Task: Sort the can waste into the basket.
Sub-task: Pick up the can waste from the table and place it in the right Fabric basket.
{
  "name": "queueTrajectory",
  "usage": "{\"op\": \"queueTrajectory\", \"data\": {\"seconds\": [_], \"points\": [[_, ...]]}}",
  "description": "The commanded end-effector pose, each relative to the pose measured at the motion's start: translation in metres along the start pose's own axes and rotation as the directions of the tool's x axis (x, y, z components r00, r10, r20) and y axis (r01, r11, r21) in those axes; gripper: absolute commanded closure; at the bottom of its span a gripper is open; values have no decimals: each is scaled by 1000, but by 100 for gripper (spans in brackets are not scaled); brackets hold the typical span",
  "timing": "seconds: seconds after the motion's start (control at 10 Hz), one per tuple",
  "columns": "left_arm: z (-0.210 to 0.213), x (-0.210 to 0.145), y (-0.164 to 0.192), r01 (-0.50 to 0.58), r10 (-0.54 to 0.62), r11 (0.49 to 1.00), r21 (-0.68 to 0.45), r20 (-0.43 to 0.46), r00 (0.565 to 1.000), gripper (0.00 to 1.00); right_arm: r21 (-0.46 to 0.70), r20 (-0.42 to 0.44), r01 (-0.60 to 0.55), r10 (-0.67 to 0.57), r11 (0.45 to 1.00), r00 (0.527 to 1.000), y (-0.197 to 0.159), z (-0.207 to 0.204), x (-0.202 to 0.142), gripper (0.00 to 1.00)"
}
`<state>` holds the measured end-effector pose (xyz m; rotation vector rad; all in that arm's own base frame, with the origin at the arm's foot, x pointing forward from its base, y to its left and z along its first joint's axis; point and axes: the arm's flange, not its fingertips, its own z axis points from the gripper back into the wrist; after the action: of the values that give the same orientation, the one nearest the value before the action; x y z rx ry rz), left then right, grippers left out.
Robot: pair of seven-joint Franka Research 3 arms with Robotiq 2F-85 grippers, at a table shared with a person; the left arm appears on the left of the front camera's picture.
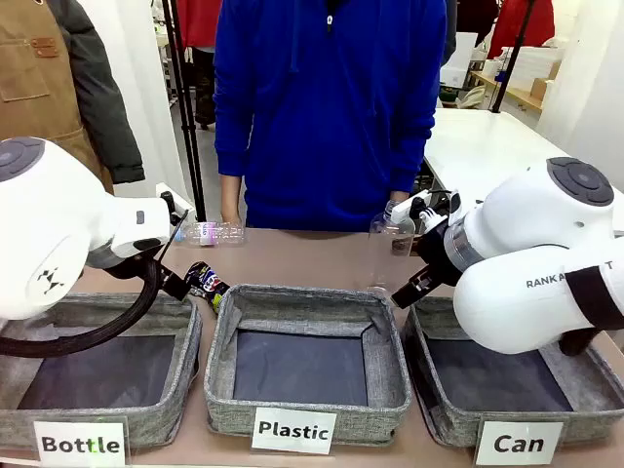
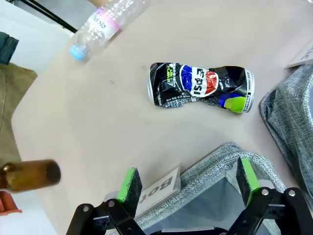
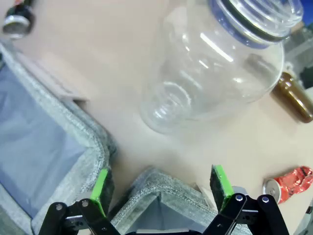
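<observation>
The dark crushed can [image 2: 200,88], dented metal with a silver end and bright print, lies on its side on the tan surface [image 2: 98,127], apart from and ahead of the left gripper [image 2: 188,182], whose green-padded jaws stand wide and empty. The crumpled red can [image 3: 292,182] lies beside the right gripper [image 3: 161,188], which is also spread wide. The soft grey fabric basket [image 1: 434,400] labelled "Can" sits under the right arm.

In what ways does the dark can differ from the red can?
The dark can is black with blue, red and green print; the red can looks plain red. The dark can shows its whole side; the red can turns a silver end to the camera. Both are crushed and lie on the table.
</observation>
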<state>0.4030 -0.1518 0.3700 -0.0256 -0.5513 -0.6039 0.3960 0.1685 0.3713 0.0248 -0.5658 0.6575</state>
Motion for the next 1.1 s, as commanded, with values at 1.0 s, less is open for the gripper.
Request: {"op": "queueTrajectory", "data": {"seconds": [1.0], "points": [[0,0,0,0,0,1000,0,0,1000,0,0,0,0,0,1000,1000,0,0,0,0]]}}
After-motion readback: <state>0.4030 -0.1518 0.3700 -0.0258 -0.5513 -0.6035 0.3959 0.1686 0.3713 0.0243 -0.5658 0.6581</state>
